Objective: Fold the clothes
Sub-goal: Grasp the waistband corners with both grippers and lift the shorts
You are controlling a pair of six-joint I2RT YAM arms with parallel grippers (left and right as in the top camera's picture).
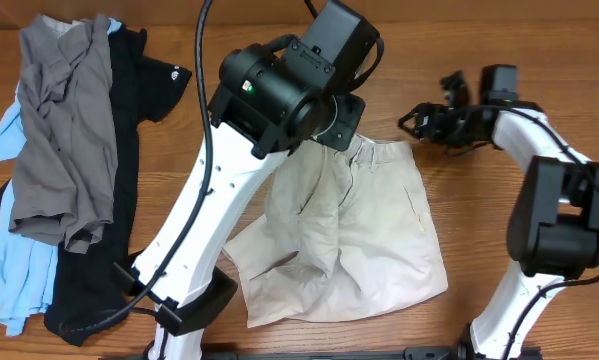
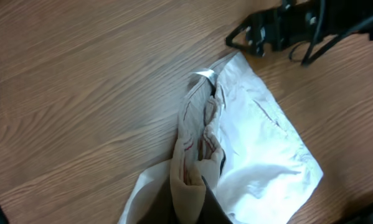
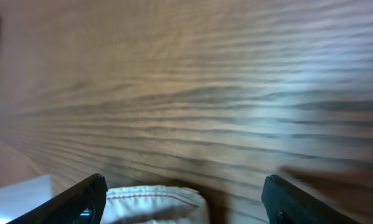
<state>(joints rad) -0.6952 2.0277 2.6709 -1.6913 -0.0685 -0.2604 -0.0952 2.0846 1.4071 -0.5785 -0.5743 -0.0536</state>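
Note:
The beige khaki shorts (image 1: 364,235) lie at the table's middle, waistband toward the back. My left gripper (image 2: 192,199) is shut on a bunched fold of the shorts (image 2: 261,155) and holds it lifted; in the overhead view the arm hides the fingers. My right gripper (image 1: 419,122) is open, just right of the waistband's corner. In the right wrist view a stitched edge of the shorts (image 3: 155,202) lies between my open fingers (image 3: 183,199). Grey (image 1: 64,130), black (image 1: 129,95) and light-blue (image 1: 19,265) garments lie piled at the left.
The wooden table (image 1: 259,20) shows behind the shorts and at the far right. The left arm's base (image 1: 184,310) stands at the front between the pile and the shorts. The right arm's base (image 1: 519,320) stands at the front right.

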